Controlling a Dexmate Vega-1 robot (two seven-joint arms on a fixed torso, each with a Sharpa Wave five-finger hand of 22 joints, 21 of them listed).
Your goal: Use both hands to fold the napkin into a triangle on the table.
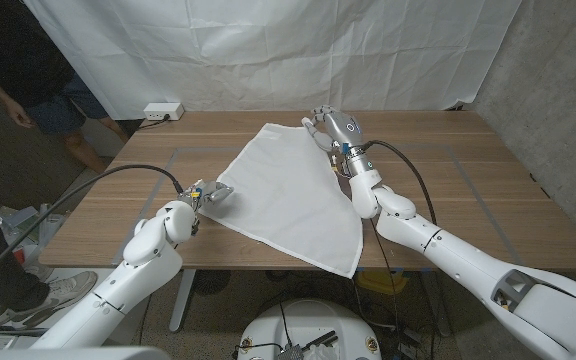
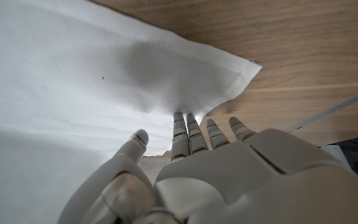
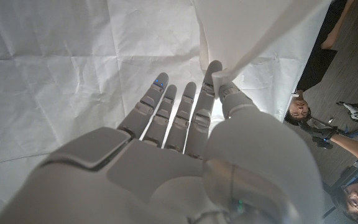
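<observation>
Head view: we see the white napkin (image 1: pixel 286 195) spread on the wooden desk (image 1: pixel 468 190), one corner hanging over the near edge; the right hand (image 1: pixel 330 130) pinches the far corner and holds it lifted, while the left hand (image 1: pixel 208 194) sits at the napkin's left corner, a power strip (image 1: pixel 162 111) and a white backdrop sheet (image 1: pixel 268 50) lying beyond
Left wrist view: our left hand (image 2: pixel 204 168) has its fingertips (image 2: pixel 185 119) pushed under the cloth edge near the corner (image 2: pixel 244 67); it has not yet closed on the napkin
Right wrist view: our right hand (image 3: pixel 191 149) grips a lifted strip of napkin (image 3: pixel 253 37) between thumb and finger, the other fingers extended
Risk: we judge the left corner could slip free if that hand does not close on it, dragging the fold crooked; a thin pinch on the right could let go mid-lift; the overhanging corner may pull the cloth off the desk
</observation>
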